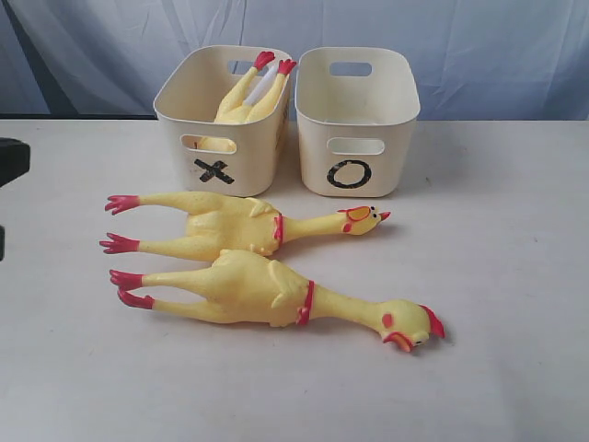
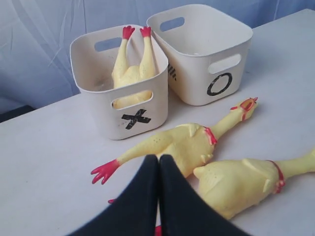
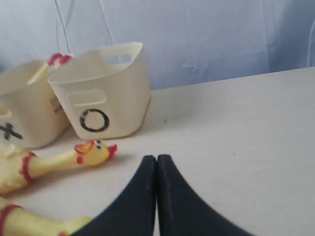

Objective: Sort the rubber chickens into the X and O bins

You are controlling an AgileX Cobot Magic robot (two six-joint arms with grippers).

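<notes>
Two rubber chickens lie side by side on the white table, heads to the right: the far chicken (image 1: 235, 224) (image 2: 182, 143) (image 3: 59, 162) and the near chicken (image 1: 267, 293) (image 2: 246, 182). A third chicken (image 1: 248, 97) (image 2: 133, 69) stands head down in the X bin (image 1: 216, 157) (image 2: 125, 115) (image 3: 19, 123), red feet sticking up. The O bin (image 1: 354, 170) (image 2: 216, 73) (image 3: 101, 103) beside it holds nothing I can see. My left gripper (image 2: 159, 157) is shut and empty, above the chickens' legs. My right gripper (image 3: 156, 157) is shut and empty, off the chickens' heads. Only my left gripper shows in the exterior view, at its left edge.
A pale blue cloth backdrop (image 1: 497, 46) hangs behind the bins. The dark shape at the exterior view's left edge is my left gripper, in the air. Bare table (image 1: 497, 276) stretches right of the chickens.
</notes>
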